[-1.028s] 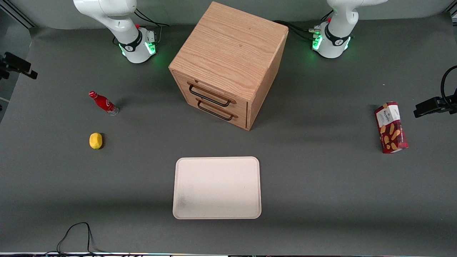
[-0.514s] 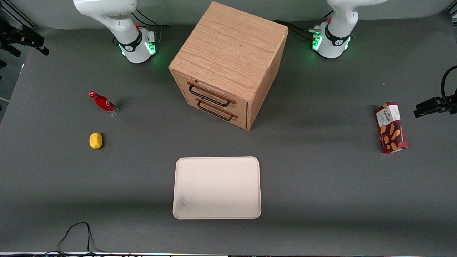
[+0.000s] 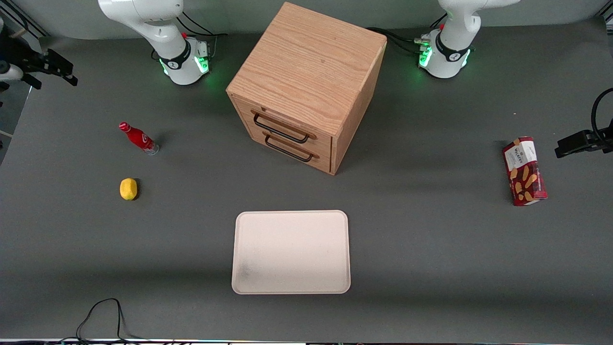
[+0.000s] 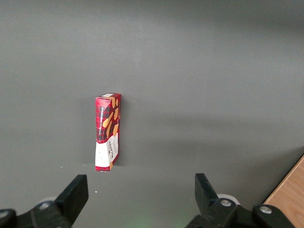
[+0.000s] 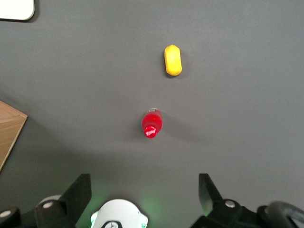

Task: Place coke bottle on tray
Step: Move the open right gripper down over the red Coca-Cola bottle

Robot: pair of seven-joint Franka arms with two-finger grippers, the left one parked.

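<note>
The coke bottle (image 3: 139, 139), small and red with a red cap, stands on the grey table toward the working arm's end, farther from the front camera than the lemon. The right wrist view shows the bottle (image 5: 152, 123) from above, cap up. The cream-pink tray (image 3: 291, 251) lies flat near the front edge, in front of the cabinet, with nothing on it; its corner shows in the wrist view (image 5: 16, 9). My right gripper (image 5: 144, 183) is open and empty, held high above the table. In the front view the gripper (image 3: 55, 71) is at the table's edge, well apart from the bottle.
A yellow lemon (image 3: 128, 189) lies near the bottle, also seen in the wrist view (image 5: 173, 60). A wooden two-drawer cabinet (image 3: 306, 86) stands mid-table. A red biscuit box (image 3: 524, 171) lies toward the parked arm's end. A black cable (image 3: 100, 316) loops at the front edge.
My right gripper has shifted at the table's edge, first away from the front camera, then inward over the table. The bottle, lemon and tray have not moved.
</note>
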